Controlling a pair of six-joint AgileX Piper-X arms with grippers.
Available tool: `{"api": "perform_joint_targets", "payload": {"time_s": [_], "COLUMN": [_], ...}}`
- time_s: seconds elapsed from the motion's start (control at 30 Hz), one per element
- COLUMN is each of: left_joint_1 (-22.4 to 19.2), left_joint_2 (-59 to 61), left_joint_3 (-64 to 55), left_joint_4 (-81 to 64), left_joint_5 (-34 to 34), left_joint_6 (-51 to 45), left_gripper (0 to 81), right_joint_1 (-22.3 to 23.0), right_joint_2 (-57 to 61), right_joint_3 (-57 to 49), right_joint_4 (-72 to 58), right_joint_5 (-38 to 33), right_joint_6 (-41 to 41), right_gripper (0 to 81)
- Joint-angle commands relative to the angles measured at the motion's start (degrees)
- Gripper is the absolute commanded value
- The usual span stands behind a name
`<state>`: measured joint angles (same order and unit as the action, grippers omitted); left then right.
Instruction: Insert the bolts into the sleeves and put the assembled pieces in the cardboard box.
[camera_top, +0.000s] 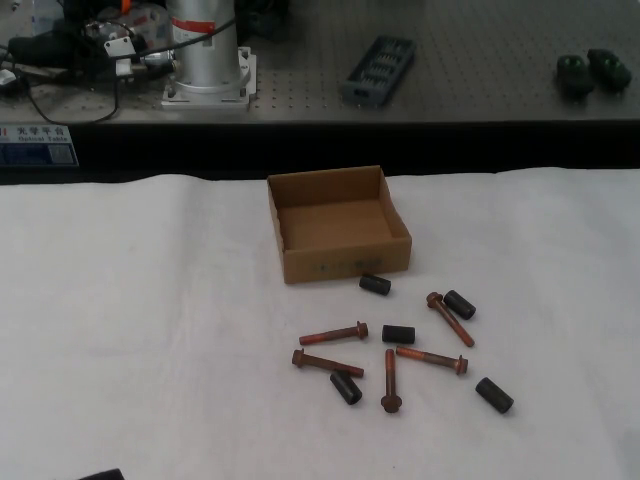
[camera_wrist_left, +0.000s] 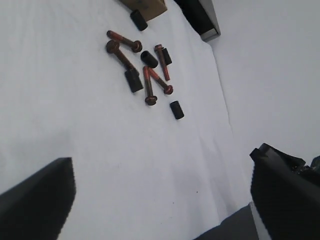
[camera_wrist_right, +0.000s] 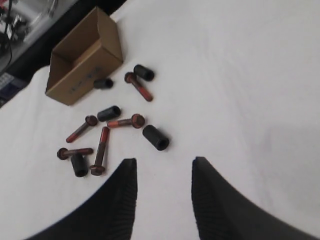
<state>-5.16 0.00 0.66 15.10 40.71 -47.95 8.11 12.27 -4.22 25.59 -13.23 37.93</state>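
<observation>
White cloth (camera_top: 120, 350) bears bolts (camera_top: 333, 333), sleeves (camera_top: 397, 333), cardboard box (camera_top: 345, 262).

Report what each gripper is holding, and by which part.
Nothing is held. The left gripper and the right gripper are both open and empty; the bolts and sleeves lie loose on the cloth.

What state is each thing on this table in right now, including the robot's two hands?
cardboard box: open-topped, nothing inside.
bolts: five, lying loose on the cloth, none in a sleeve.
sleeves: five, lying loose, no bolt in any.
left hand: open, holding nothing.
right hand: open, holding nothing.
</observation>
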Motion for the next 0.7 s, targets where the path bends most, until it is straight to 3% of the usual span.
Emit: {"api": "perform_joint_targets", "payload": {"time_s": [0.0,0.33,0.67], "left_joint_1": [0.0,0.0,0.0], "left_joint_2": [0.0,0.0,0.0], "left_joint_3": [-0.7,-0.7,-0.7], "left_joint_4": [-3.1,-4.9,-4.9], "left_joint_5": [0.5,0.5,0.5], "left_joint_6": [-1.0,-1.0,-1.0], "left_gripper": [69.2,69.2,69.2], "right_joint_1": [0.0,0.8,13.0], "right_joint_2": [14.2,36.2,54.4], "right_joint_3": [-6.9,-18.5,-29.6], "right_joint_4": [-3.4,-3.3,-3.2], "right_joint_5": [-5.9,-14.5,-14.3], "right_joint_6": [-8.6,-13.6,-14.9], "right_gripper": [28.4,28.4,28.4]}}
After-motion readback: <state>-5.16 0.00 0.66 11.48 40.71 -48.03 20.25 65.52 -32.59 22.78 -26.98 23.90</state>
